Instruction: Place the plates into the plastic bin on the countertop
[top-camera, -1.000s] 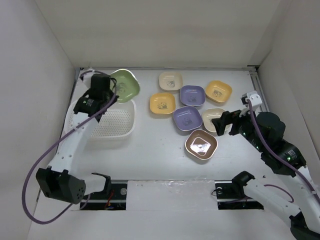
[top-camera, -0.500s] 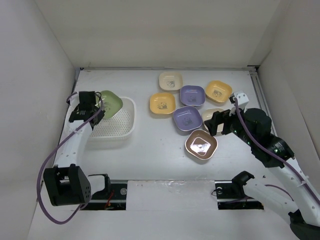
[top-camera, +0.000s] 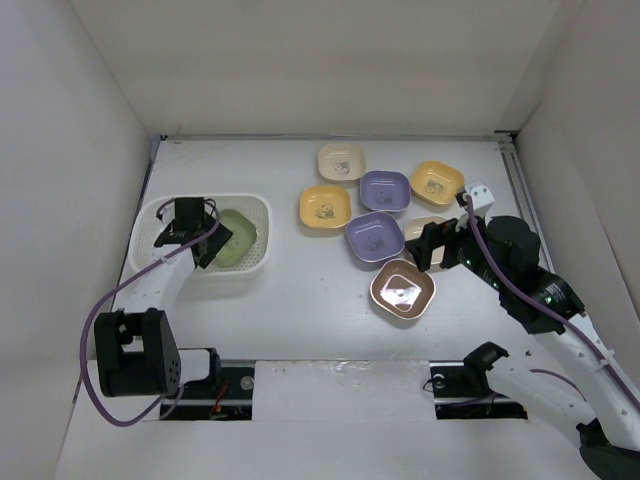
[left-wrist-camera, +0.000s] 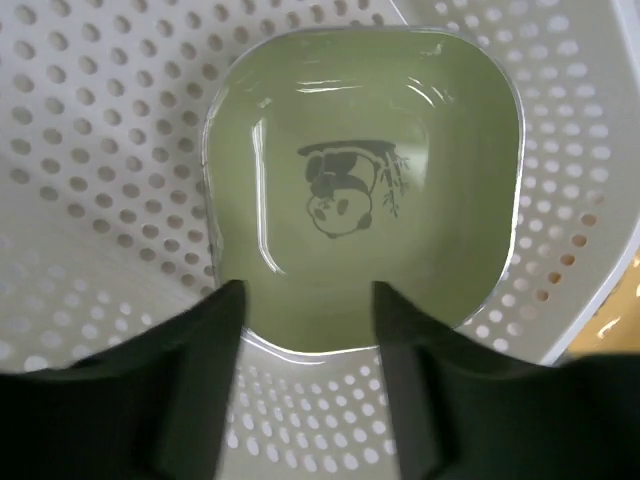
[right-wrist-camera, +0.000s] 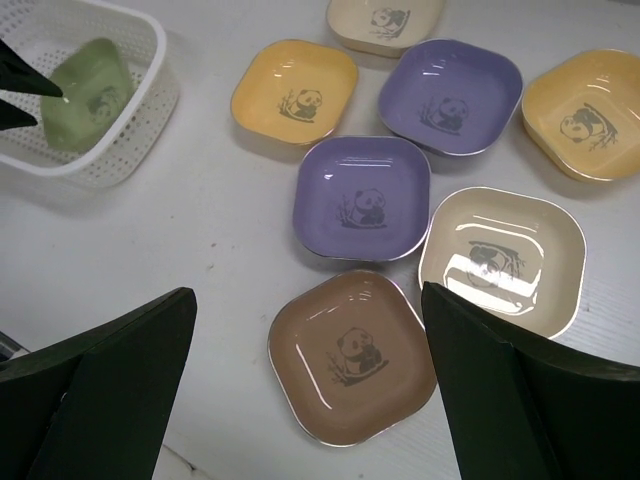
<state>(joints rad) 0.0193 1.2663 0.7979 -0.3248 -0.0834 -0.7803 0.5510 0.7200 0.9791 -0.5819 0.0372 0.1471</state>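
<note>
The green plate (top-camera: 240, 238) (left-wrist-camera: 360, 190) lies tilted inside the white plastic bin (top-camera: 262, 205) (left-wrist-camera: 90, 150). My left gripper (top-camera: 196, 236) (left-wrist-camera: 310, 300) is inside the bin, open, its dark fingers standing either side of the plate's near rim without pinching it. My right gripper (top-camera: 430, 246) (right-wrist-camera: 308, 300) hovers open above the brown plate (top-camera: 402, 288) (right-wrist-camera: 352, 355). Two purple plates (top-camera: 375, 236) (top-camera: 385, 190), a yellow plate (top-camera: 324, 206), an orange plate (top-camera: 436, 182) and a cream plate (top-camera: 341, 161) lie on the countertop (top-camera: 300, 300). A beige plate (right-wrist-camera: 500, 262) is partly hidden under the right gripper in the top view.
White walls close in the countertop on the left, back and right. The loose plates are clustered close together at the right centre, some nearly touching. The bin (right-wrist-camera: 125, 135) stands at the left, near the left wall.
The left gripper came down from the back of the bin into it with the green plate, then opened and let it go. The right arm shifted slightly left.
</note>
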